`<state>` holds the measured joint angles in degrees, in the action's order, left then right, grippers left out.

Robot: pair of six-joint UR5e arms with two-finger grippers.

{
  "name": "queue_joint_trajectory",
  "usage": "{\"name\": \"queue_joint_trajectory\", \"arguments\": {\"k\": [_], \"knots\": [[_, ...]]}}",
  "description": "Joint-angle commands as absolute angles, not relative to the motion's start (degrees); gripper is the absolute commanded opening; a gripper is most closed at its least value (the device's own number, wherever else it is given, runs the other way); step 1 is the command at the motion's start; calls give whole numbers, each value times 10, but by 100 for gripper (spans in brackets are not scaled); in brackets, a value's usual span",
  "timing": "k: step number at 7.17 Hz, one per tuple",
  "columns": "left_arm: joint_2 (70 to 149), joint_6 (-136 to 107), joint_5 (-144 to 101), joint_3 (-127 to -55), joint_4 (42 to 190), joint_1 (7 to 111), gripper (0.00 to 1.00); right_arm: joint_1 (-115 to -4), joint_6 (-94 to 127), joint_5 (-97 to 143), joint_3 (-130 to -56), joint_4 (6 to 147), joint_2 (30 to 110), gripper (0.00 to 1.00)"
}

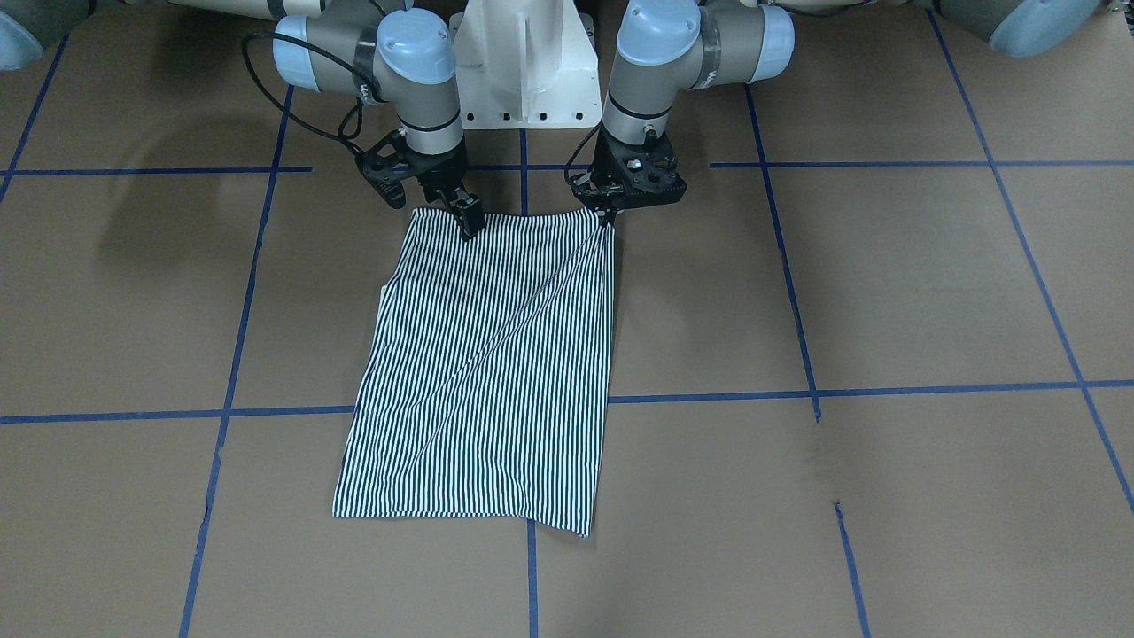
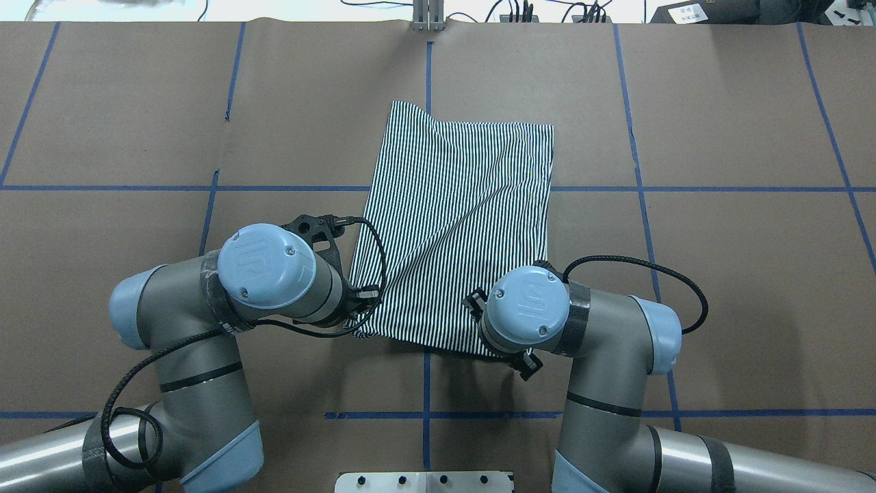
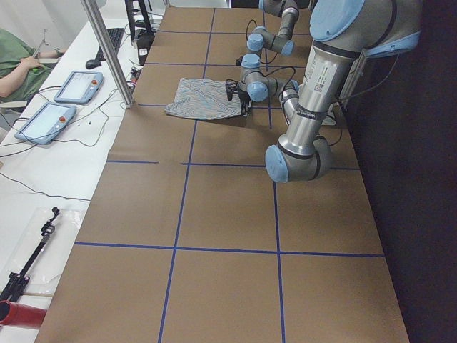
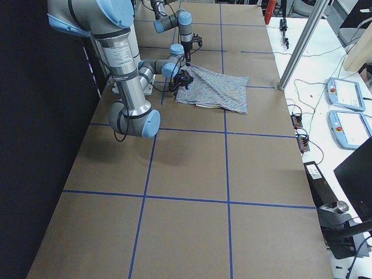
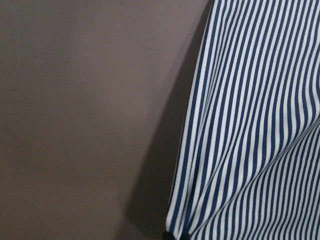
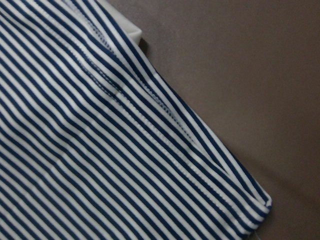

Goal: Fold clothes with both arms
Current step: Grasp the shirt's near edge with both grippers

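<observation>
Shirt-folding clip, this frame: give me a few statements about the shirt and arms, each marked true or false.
1. The left end effector and right end effector are at the shirt's edge nearest the base. True.
2. The shirt is plain red. False: it has navy-and-white stripes.
3. A diagonal crease runs across the shirt from the left end effector's corner. True.
4. The shirt hangs wholly in the air. False: most of it lies on the table.

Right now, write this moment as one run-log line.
shirt: part-folded, on table | left gripper: pinching robot-side corner | right gripper: open at robot-side edge
</observation>
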<state>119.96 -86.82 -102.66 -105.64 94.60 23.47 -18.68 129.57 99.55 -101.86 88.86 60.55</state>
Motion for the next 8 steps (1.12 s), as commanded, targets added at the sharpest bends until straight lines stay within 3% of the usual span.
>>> {"name": "queue_joint_trajectory", "arguments": {"k": [1, 4, 5, 6, 7, 8], "knots": [[1200, -868, -1027, -1056, 946, 235, 0, -185, 1301, 994, -1011, 889, 604, 100], [1201, -868, -1027, -1056, 946, 235, 0, -182, 1297, 994, -1003, 889, 606, 100], [1202, -868, -1027, -1056, 946, 235, 0, -182, 1302, 994, -1004, 889, 605, 81], [1202, -868, -1027, -1056, 947, 235, 0, -183, 1303, 995, -1005, 889, 605, 34], [1202, -868, -1027, -1056, 947, 235, 0, -183, 1303, 994, -1007, 892, 605, 0], [1202, -868, -1027, -1056, 947, 235, 0, -183, 1325, 984, -1012, 896, 605, 0]]}}
